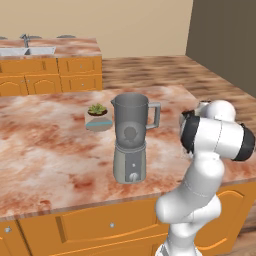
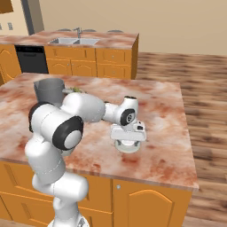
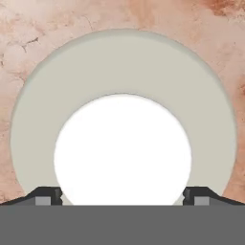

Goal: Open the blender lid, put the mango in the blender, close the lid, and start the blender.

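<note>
Lid off and set aside, gripper directly above it, jaws spread wide

The blender lid (image 3: 123,115) lay flat on the marble counter (image 1: 45,150), well to the right of the blender (image 1: 131,137), presumably parked there so the jar stood open for loading. The gripper (image 2: 127,141) hung straight over the disc with its 2 fingertips (image 3: 47,195) standing wide either side of the white centre and holding nothing, which fitted a lid about to be gripped rather than one just let go. In the left base view the jar's rim was bare. A small bowl with a green plant (image 1: 97,110) sat just behind the blender. The mango was already in the jar, so putting the lid back on looked like the next job.
</note>
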